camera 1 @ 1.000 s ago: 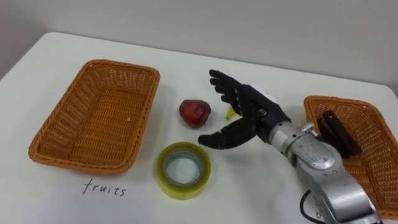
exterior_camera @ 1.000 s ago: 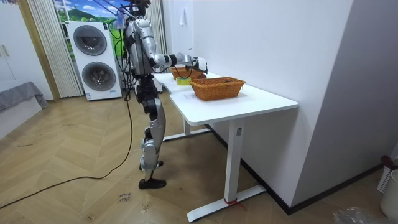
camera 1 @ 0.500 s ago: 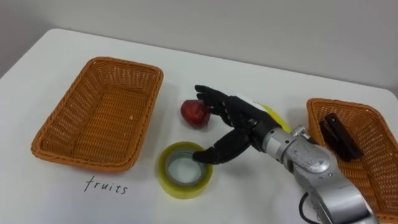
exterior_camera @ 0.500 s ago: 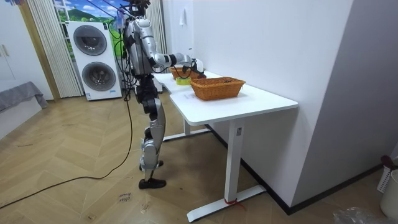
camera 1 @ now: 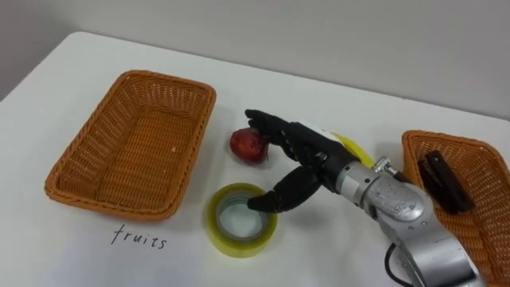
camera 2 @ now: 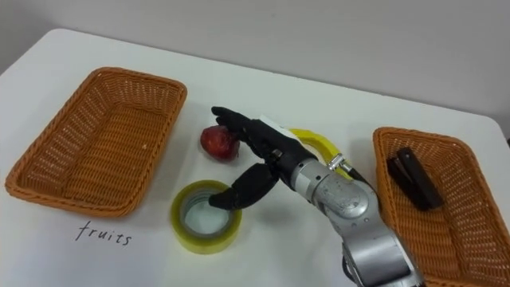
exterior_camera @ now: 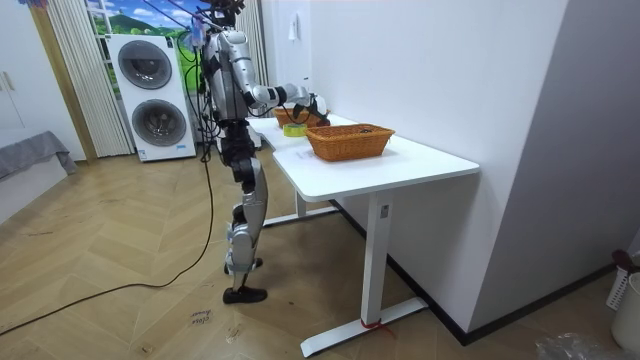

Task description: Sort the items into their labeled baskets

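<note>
A red apple (camera 1: 247,147) lies on the white table between the two baskets. In front of it sits a yellow tape roll (camera 1: 241,219), lying flat. My right hand (camera 1: 301,156) comes in from the right, open, with its fingers stretched over the top of the apple and its thumb down at the far rim of the tape roll. A yellow banana (camera 1: 351,150) lies behind the hand, mostly hidden by it. The left wicker basket (camera 1: 131,147) holds nothing. The right wicker basket (camera 1: 478,219) holds a dark stapler (camera 1: 442,182).
The handwritten word "fruits" (camera 1: 138,237) is on the table in front of the left basket. In the room view the robot stands at the table's long side, on the room view's left, right arm reaching over the tabletop (exterior_camera: 400,158).
My right hand has moved left and lower, from beside the apple to over it, and its thumb has come to the tape roll. The camera has shifted slightly.
</note>
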Controlling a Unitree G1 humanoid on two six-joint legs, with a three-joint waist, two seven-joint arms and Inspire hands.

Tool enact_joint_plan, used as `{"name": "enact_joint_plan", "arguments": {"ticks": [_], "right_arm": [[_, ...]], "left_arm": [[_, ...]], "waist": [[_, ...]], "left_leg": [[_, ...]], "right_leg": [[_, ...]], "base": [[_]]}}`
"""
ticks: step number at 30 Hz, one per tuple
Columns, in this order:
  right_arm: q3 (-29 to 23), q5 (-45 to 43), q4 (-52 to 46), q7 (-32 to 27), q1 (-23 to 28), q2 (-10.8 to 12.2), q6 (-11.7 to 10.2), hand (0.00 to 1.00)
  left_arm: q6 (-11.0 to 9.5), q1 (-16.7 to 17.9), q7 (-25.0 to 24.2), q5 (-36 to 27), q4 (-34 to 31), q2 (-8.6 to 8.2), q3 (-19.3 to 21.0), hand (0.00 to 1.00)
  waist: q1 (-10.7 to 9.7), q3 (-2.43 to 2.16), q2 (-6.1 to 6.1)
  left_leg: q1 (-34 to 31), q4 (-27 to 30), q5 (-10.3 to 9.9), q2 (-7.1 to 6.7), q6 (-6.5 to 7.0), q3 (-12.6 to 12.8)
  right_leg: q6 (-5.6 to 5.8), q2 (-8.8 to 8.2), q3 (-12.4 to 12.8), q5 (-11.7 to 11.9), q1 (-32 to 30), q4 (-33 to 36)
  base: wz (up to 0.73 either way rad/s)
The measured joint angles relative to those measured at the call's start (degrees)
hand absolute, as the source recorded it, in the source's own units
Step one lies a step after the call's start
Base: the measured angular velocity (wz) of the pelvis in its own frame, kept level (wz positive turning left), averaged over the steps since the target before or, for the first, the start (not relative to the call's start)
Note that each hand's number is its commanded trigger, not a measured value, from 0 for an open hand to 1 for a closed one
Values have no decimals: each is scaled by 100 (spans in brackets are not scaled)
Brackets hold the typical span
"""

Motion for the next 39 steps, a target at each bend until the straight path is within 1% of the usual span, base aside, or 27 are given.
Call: {"name": "enact_joint_plan", "arguments": {"ticks": [8,13,20,24,27,31,39], "right_arm": [[1,-257,-18,69,0,0,-3,0],[2,-577,-90,183,0,4,-2,0],[-1,-1086,-117,217,-1,164,-3,0],[-2,-1356,-135,223,-1,185,-2,0],[-5,-1550,-135,228,-1,183,3,0],[-31,-1792,-168,257,-1,181,104,0],[-81,-2121,-349,270,0,173,125,0]], "left_arm": [[0,-27,43,-1,0,4,-4,0],[1,-39,46,0,0,4,-6,0],[-27,-1,71,-2,3,26,-105,0],[-27,9,70,-19,1,29,-105,0],[-29,20,71,-185,1,34,-104,0],[-30,41,71,-190,1,40,-99,0],[-67,48,71,-191,0,39,-96,0]], "waist": [[2,18,-21],[7,15,-30],[4,16,-35],[-4,17,-33],[-15,19,-30],[-22,21,-26],[-67,23,-24]], "left_leg": [[-10,-11,0,-5,1,-17],[-13,-42,0,-5,1,0],[2,8,2,-11,3,0],[-4,10,4,-14,7,3],[-1,1,4,-9,7,33],[9,-56,4,-6,8,44],[18,-41,15,-12,16,42]], "right_leg": [[0,-2,3,0,-4,5],[0,-1,2,0,-19,5],[0,-11,-4,0,-6,3],[0,-16,3,0,-5,3],[0,-13,48,0,-14,5],[0,-8,81,0,-20,8],[0,-12,98,0,-17,5]], "base": [[0],[0],[0],[0],[-5],[0],[0]]}}
